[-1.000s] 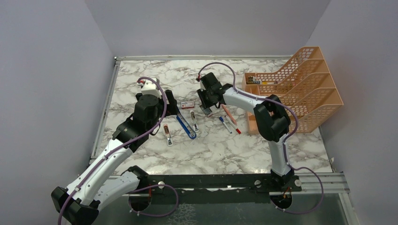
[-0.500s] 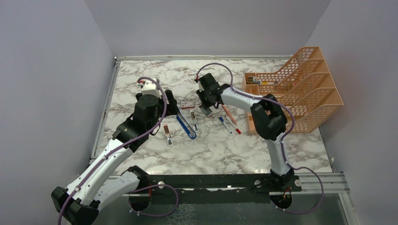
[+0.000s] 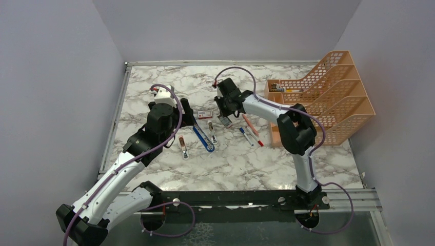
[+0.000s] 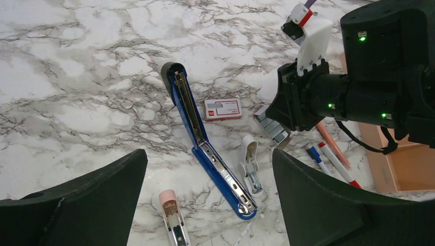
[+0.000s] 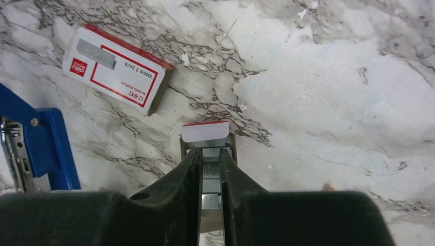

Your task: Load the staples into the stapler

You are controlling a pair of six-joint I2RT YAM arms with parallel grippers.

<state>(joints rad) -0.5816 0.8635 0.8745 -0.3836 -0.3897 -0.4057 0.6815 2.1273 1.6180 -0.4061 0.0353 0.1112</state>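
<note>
Pinching staples [image 5: 210, 180], right fingers [image 5: 179, 179] nearly together

We log the table [image 3: 246, 159] as white marble veined grey and black. Stapler [image 4: 205, 148]: bright blue, silver channel. Staple box sleeve [image 5: 117, 69]: white with red borders and a red logo patch. Tray [image 5: 205, 132]: grey, white flap edged red. Staple strips [image 5: 210, 171]: silvery grey. File rack [image 3: 328, 97]: peach-orange lattice. Cable [image 3: 237, 68]: purple.
</note>
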